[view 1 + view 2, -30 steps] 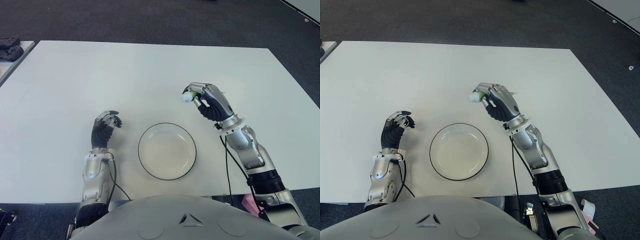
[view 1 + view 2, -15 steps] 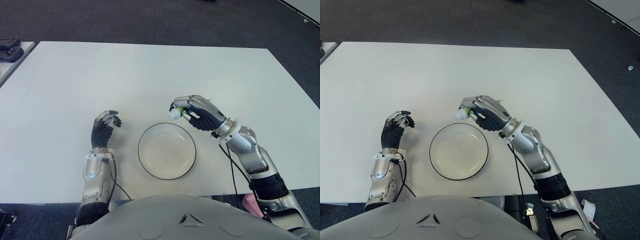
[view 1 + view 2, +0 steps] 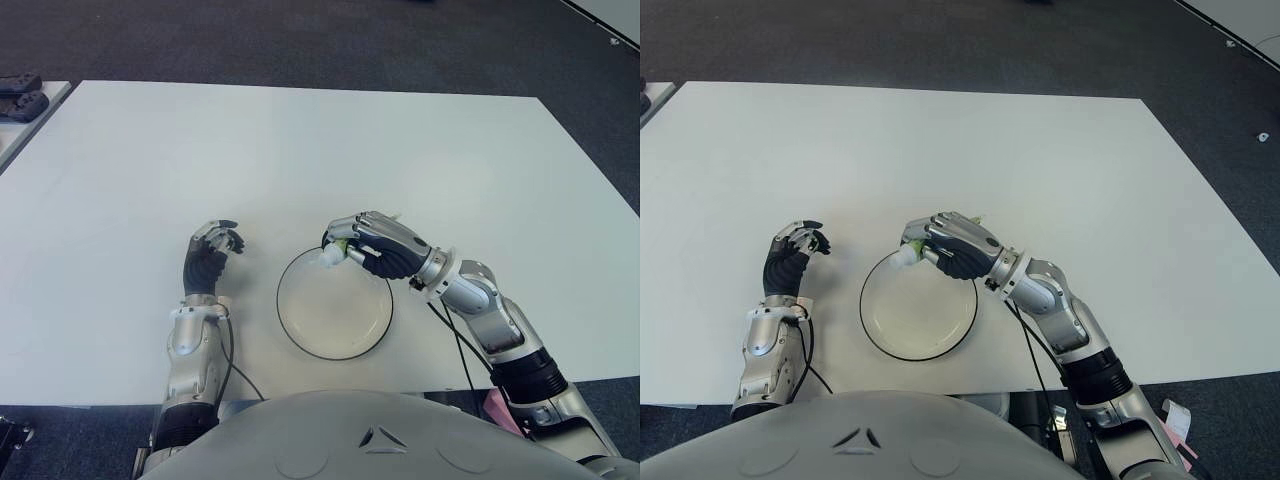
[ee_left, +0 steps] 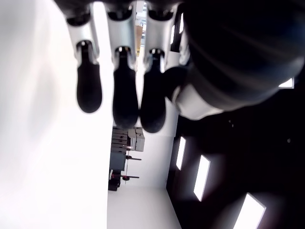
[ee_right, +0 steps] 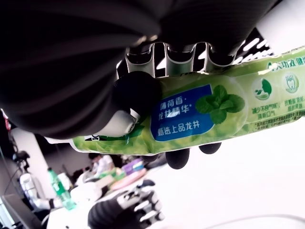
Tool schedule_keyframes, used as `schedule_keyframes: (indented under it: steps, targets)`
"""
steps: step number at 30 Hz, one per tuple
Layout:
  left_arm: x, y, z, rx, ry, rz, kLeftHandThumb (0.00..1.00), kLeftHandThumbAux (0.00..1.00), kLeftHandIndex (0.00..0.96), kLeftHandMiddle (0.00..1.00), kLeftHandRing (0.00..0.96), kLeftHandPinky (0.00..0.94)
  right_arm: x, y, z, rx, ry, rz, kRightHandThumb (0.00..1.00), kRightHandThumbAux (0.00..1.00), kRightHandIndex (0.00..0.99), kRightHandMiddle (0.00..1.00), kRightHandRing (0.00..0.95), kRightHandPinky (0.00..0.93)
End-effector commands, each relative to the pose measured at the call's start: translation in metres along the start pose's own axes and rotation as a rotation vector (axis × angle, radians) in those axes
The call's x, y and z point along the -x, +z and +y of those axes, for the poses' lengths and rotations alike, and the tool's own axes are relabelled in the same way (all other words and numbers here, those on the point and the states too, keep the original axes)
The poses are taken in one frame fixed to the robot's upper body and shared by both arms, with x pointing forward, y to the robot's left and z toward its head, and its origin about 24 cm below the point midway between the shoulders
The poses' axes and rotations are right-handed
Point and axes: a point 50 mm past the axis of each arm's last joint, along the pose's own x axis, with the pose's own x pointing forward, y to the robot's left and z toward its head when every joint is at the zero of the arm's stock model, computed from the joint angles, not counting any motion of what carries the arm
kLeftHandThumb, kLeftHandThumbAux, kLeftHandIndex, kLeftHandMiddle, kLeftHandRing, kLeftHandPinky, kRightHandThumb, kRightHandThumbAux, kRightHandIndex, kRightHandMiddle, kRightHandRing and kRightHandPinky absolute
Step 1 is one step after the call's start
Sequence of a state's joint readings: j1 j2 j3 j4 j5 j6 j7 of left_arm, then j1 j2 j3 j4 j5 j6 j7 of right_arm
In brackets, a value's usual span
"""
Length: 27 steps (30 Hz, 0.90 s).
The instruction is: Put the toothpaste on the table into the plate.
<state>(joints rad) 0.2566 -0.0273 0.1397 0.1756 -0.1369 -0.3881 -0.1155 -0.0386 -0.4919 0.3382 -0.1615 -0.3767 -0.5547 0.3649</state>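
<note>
My right hand (image 3: 372, 246) is shut on a green toothpaste tube (image 5: 205, 114) with a blue label. The tube's white cap (image 3: 330, 258) pokes out of the fist over the far rim of the white plate (image 3: 334, 328), which has a thin dark edge and sits near the table's front. The fingers wrap around the tube's middle, hiding most of it in the eye views. My left hand (image 3: 212, 252) shows to the left of the plate, fingers curled and holding nothing.
The white table (image 3: 300, 150) stretches wide behind the plate. A dark object (image 3: 20, 100) lies on a second surface at the far left. Dark carpet surrounds the table.
My right hand has carried the toothpaste down and to the left, from behind the plate's right side to over its far rim. The left hand has not moved.
</note>
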Motion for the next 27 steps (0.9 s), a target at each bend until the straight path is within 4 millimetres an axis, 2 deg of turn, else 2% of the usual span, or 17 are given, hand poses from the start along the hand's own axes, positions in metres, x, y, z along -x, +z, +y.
schedule_keyframes:
  steps: [1, 12, 19, 20, 21, 23, 24, 25, 26, 27]
  targets:
    - [0.000, -0.002, 0.001, -0.004, 0.004, 0.025, 0.695, 0.721, 0.433, 0.602, 0.583, 0.565, 0.004, -0.003, 0.009, -0.018, 0.040, -0.016, 1.000, 0.670, 0.417, 0.416, 0.465, 0.490]
    - [0.000, -0.002, 0.000, -0.003, -0.003, 0.011, 0.696, 0.720, 0.434, 0.608, 0.590, 0.573, 0.007, -0.007, 0.016, -0.017, 0.078, -0.018, 1.000, 0.670, 0.405, 0.432, 0.472, 0.477]
    - [-0.001, -0.002, 0.001, -0.008, -0.003, 0.012, 0.696, 0.720, 0.434, 0.608, 0.591, 0.570, 0.008, -0.008, 0.018, 0.025, 0.143, -0.016, 1.000, 0.678, 0.433, 0.380, 0.439, 0.463]
    - [-0.001, -0.002, 0.001, -0.009, -0.003, 0.011, 0.696, 0.720, 0.434, 0.609, 0.592, 0.571, 0.009, -0.008, 0.019, 0.028, 0.148, -0.016, 0.898, 0.691, 0.427, 0.332, 0.395, 0.436]
    - [-0.001, -0.002, 0.001, -0.010, -0.002, 0.010, 0.696, 0.720, 0.434, 0.609, 0.592, 0.571, 0.009, -0.008, 0.018, 0.035, 0.154, -0.014, 0.861, 0.696, 0.425, 0.315, 0.380, 0.427]
    - [-0.001, -0.002, 0.001, -0.011, 0.000, 0.008, 0.696, 0.721, 0.434, 0.610, 0.593, 0.572, 0.008, -0.008, 0.019, 0.048, 0.161, -0.013, 0.769, 0.710, 0.414, 0.219, 0.275, 0.336]
    - [-0.001, -0.002, 0.001, -0.012, 0.001, 0.008, 0.696, 0.721, 0.434, 0.610, 0.594, 0.574, 0.008, -0.008, 0.019, 0.052, 0.163, -0.013, 0.723, 0.693, 0.325, 0.177, 0.231, 0.299]
    - [-0.001, -0.002, 0.001, -0.012, 0.001, 0.009, 0.696, 0.721, 0.434, 0.611, 0.594, 0.575, 0.008, -0.009, 0.019, 0.064, 0.165, -0.013, 0.706, 0.687, 0.293, 0.161, 0.215, 0.286]
    - [-0.001, -0.003, 0.001, -0.012, 0.001, 0.010, 0.697, 0.721, 0.434, 0.611, 0.594, 0.574, 0.008, -0.009, 0.019, 0.073, 0.167, -0.013, 0.646, 0.678, 0.206, 0.103, 0.147, 0.224]
    - [-0.001, -0.003, 0.001, -0.012, 0.002, 0.010, 0.697, 0.721, 0.434, 0.612, 0.594, 0.574, 0.008, -0.009, 0.019, 0.087, 0.172, -0.012, 0.624, 0.675, 0.175, 0.082, 0.122, 0.202]
